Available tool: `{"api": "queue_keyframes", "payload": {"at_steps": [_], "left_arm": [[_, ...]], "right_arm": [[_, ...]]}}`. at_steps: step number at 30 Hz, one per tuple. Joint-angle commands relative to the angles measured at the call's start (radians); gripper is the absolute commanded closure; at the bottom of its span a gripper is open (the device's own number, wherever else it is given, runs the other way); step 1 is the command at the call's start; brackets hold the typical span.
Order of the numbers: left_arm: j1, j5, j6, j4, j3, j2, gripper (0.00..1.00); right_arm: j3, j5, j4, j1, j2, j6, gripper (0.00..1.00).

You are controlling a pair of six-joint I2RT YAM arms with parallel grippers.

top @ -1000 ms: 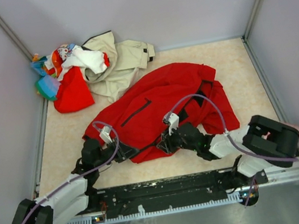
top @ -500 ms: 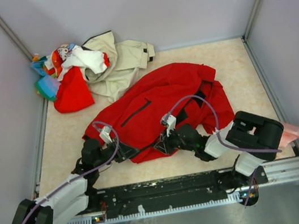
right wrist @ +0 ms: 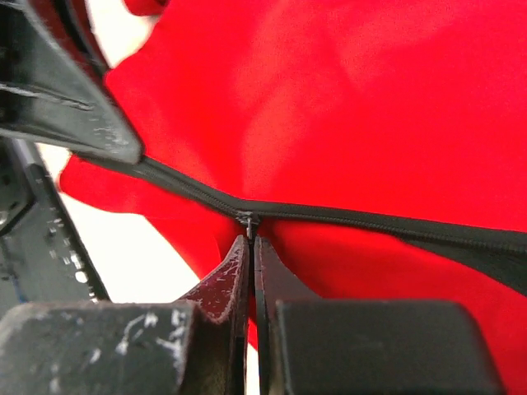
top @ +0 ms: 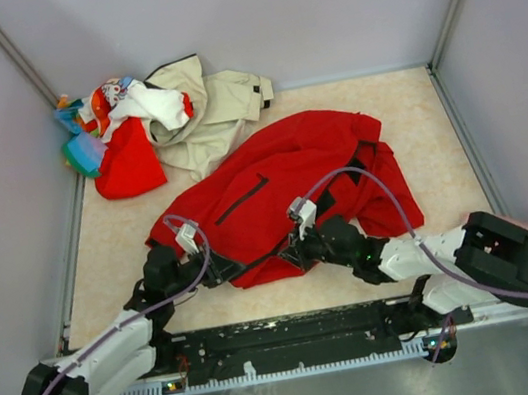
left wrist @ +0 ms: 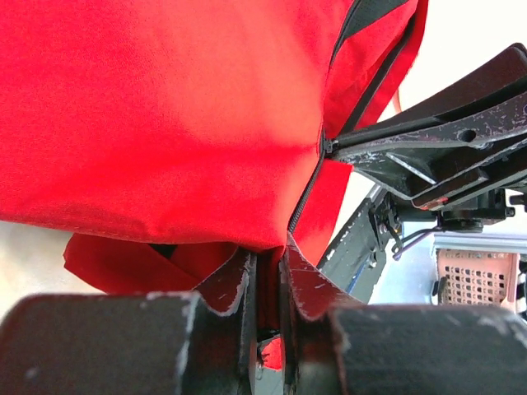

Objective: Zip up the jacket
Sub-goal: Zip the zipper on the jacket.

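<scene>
Right gripper (right wrist: 250, 243) pinched fully closed on the zipper pull (right wrist: 248, 220); a second earlier its jaws stood part open, and its elbow has since swung out to the right. Left gripper (left wrist: 265, 276) unchanged, nipping the jacket (top: 290, 168) hem at the zip's foot (narrow gap, cloth between). Jacket lay mid-way on the table (top: 410, 102), long axis near-left to far-right, hem toward the arms

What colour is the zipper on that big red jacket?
Black. The zipper stands out against the bright red jacket, clearest in the right wrist view.
</scene>
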Motion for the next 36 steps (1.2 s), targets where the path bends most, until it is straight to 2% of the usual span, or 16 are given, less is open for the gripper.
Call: {"api": "queue_keyframes", "payload": {"at_steps": [1,7,13,18,23,27,29,33,36], "left_arm": [[0.003,-0.069,0.048,-0.117,0.022,-0.032,0.89],[0.003,-0.144,0.069,-0.226,0.044,-0.086,0.93],[0.004,-0.243,0.075,-0.344,0.074,-0.13,0.98],[0.002,-0.445,0.06,-0.547,0.138,-0.197,1.0],[0.003,-0.64,0.003,-0.683,0.189,-0.299,1.0],[0.004,-0.726,0.006,-0.718,0.249,-0.366,1.0],[0.005,-0.731,0.045,-0.717,0.302,-0.37,1.0],[0.005,-0.644,0.179,-0.691,0.44,-0.323,0.97],[0.005,-0.604,0.271,-0.727,0.547,-0.259,0.9]], "right_arm": [[0.071,0.244,-0.279,-0.013,-0.064,-0.088,1.0],[0.146,0.438,-0.516,-0.014,-0.111,-0.131,1.0],[0.197,0.543,-0.639,-0.041,-0.136,-0.097,1.0],[0.265,0.623,-0.748,-0.111,-0.164,-0.025,1.0],[0.336,0.677,-0.822,-0.199,-0.216,-0.056,1.0],[0.392,0.636,-0.815,-0.255,-0.261,-0.106,1.0],[0.42,0.552,-0.789,-0.255,-0.266,-0.142,1.0],[0.501,0.325,-0.744,-0.256,-0.243,-0.183,1.0],[0.573,0.242,-0.752,-0.256,-0.204,-0.208,1.0]]}}
